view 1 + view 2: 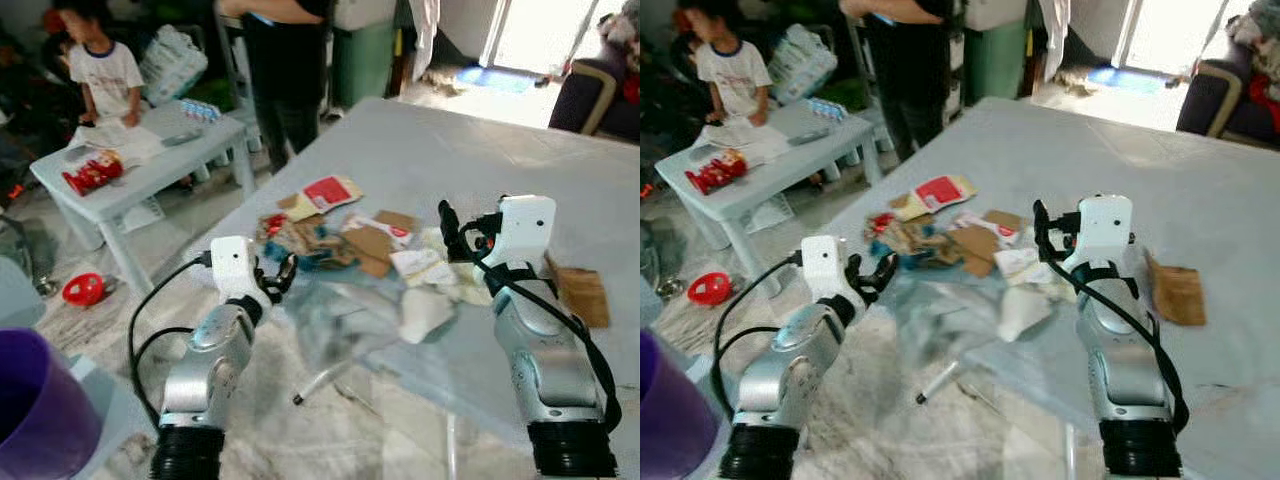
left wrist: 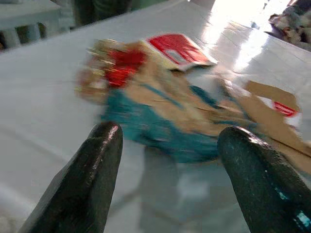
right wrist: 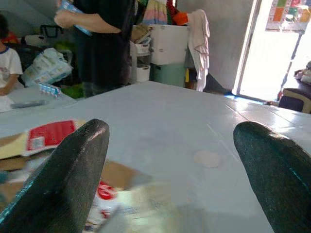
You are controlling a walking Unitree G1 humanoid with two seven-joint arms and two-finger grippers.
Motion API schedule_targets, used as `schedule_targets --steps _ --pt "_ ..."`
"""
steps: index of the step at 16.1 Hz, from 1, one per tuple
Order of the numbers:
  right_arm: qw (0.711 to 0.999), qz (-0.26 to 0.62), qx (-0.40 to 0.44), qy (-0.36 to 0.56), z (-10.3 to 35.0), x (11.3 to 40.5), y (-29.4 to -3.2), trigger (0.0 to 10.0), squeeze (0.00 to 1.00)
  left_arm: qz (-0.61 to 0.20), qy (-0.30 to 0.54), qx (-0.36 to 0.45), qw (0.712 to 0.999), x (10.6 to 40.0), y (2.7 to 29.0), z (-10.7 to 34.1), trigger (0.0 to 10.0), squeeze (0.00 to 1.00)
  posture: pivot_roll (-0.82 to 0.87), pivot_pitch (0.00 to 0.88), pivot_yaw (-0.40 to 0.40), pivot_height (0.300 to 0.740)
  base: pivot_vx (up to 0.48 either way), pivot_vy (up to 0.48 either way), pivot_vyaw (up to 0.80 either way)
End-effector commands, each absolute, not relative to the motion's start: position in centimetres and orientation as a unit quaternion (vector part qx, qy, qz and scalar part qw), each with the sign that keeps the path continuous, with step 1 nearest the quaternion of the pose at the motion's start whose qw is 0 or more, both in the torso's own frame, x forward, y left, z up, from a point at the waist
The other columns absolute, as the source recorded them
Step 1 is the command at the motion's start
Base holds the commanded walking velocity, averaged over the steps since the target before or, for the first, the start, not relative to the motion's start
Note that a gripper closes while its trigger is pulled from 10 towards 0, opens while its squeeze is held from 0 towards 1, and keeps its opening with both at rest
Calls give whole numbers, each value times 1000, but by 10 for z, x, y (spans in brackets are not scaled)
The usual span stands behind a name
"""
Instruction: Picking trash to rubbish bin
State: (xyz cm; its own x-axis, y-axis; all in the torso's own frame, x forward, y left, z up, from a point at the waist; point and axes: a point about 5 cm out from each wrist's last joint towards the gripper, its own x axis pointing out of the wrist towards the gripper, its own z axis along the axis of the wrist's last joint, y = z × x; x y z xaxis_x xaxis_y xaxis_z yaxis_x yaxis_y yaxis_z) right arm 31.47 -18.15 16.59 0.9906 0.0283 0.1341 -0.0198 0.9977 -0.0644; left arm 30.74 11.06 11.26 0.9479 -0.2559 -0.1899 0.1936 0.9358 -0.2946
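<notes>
**Two open grippers over a table of litter**

Two silver arms reach out over a pale grey table point(image 1: 420, 140). From the head camera, the left gripper point(image 1: 281, 275) sits at the table's near left edge, its black fingers parted and holding nothing, just short of a heap of trash point(image 1: 330, 235): torn brown cardboard, a red-and-white packet point(image 1: 333, 191) and crumpled white paper point(image 1: 425, 312) lying on the table top. The right gripper point(image 1: 458, 236) hangs over the right end of that heap, fingers spread and empty. A brown paper piece point(image 1: 583, 295) lies apart, just right of the right arm. At the lower left corner stands a purple bin point(image 1: 40, 410). Beyond, a child stands at a small white table point(image 1: 150, 165) and a person in black stands behind it.

Looking along the left wrist, both fingers point(image 2: 97, 170) stand wide apart with nothing between them; teal and brown scraps point(image 2: 170, 131) lie just ahead, blurred.

Along the right wrist, the fingers point(image 3: 73, 179) are again wide and empty, above bare table, with the red packet and cardboard off to one side.
</notes>
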Motion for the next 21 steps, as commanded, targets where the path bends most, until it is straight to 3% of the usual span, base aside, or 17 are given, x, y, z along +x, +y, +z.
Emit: schedule_targets --steps 1,8,21 --pt "997 16 -31 -75 171 316 -179 10000 0 -113 101 -133 979 310 113 119 10000 0 -58 0 12 740 0 -439 0" --pt "997 15 -32 -74 171 316 -179 10000 0 -112 103 -131 980 310 114 118 10000 0 -59 0 12 740 0 -416 0" --pt "997 18 -31 -73 171 316 -179 10000 0 -72 106 -154 980 313 122 120 10000 0 -56 0 10 740 0 0 0"
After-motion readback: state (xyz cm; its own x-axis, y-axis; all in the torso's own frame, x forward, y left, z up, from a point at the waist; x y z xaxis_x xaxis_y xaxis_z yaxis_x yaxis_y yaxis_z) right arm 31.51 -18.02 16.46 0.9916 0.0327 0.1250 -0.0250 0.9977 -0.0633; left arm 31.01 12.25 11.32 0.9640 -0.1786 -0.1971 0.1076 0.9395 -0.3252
